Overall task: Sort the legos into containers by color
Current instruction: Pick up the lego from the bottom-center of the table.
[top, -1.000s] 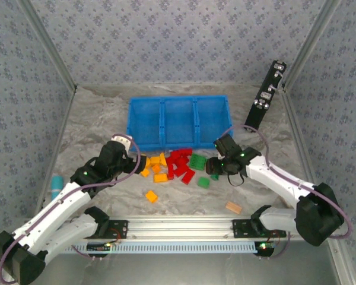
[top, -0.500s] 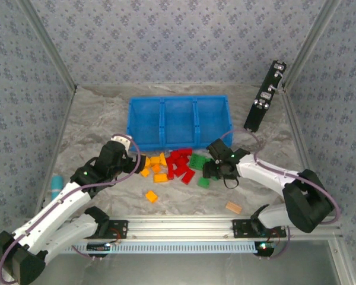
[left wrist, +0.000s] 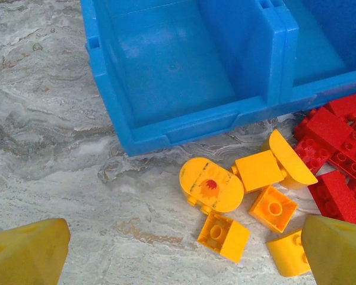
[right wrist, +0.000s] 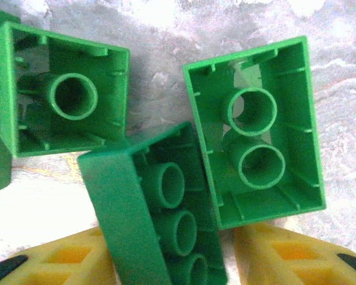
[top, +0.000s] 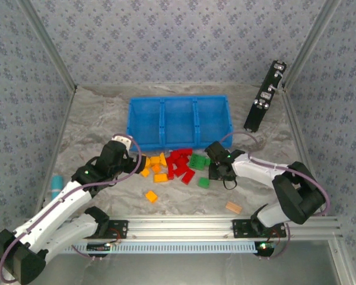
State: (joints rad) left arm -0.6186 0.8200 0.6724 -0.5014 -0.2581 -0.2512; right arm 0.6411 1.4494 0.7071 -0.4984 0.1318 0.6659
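Step in hand is the first green pick: the right gripper (right wrist: 178, 243) is down on the green plastic bricks (top: 197, 161) just in front of the bright blue three-compartment plastic tray (top: 179, 100). Its yellow fingers (right wrist: 285, 255) straddle one tilted green brick (right wrist: 124, 196), and I can't tell if they're biting yet. The left gripper (left wrist: 184, 249) hovers with jaws wide apart over the orange-yellow bricks (left wrist: 258, 169), beside the red bricks (left wrist: 338, 133). Next move, I reckon: confirm the pinch, lift clear of the two neighbouring greens, carry to a compartment.
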